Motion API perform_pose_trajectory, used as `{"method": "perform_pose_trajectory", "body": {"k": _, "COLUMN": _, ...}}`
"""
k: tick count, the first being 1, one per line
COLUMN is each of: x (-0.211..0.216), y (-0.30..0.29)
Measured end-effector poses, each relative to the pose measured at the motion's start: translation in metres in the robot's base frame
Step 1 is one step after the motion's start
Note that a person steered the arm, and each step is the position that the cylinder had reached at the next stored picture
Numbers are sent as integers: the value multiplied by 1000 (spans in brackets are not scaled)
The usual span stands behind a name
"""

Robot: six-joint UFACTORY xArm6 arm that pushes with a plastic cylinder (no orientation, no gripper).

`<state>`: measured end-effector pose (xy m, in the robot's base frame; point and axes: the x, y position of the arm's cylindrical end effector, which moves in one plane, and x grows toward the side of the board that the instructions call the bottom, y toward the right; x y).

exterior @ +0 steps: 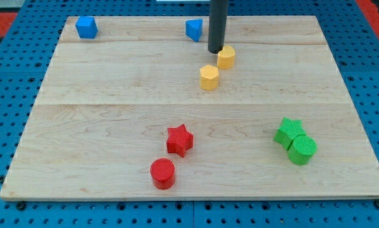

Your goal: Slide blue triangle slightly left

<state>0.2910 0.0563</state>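
Board: a pale wooden board (113, 114) lies on a blue pegboard table (6, 95) and fills most of the view.
Blue cube: a blue block, roughly a cube (86, 27), sits in the board's top left corner, well apart from everything else.
Red cylinder: a red cylinder (162, 173) stands near the view's bottom, left of centre.
Red star: a red star (180, 140) lies just above and to the right of the red cylinder, close to it but apart.
Blue triangle: the blue triangle (193, 29) is at the view's top, near the middle, just left of the rod.
Yellow block, lower: a yellow block with angled sides (209, 77) lies below the rod's end.
Tip: my tip (216, 50) rests on the board just right of and slightly below the blue triangle, close beside the upper yellow block.
Fingers: there are none; the arm ends in a plain dark rod (217, 22).
Yellow block, upper: a second yellow block (226, 57) sits just right of my tip; contact cannot be told.
Green star: a green star (289, 132) lies at the view's lower right.
Green cylinder: a green cylinder (302, 149) touches the green star on its lower right side.
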Motion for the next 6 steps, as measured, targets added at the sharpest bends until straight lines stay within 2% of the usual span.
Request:
{"method": "perform_pose_trajectory", "body": {"k": 1, "x": -34, "y": 1}}
{"method": "perform_pose_trajectory", "body": {"k": 3, "x": -44, "y": -34}}
{"method": "perform_pose_trajectory", "body": {"k": 4, "x": -58, "y": -12}}
{"method": "perform_pose_trajectory", "body": {"k": 5, "x": -53, "y": -65}}
{"method": "perform_pose_trajectory", "body": {"k": 6, "x": -52, "y": -93}}
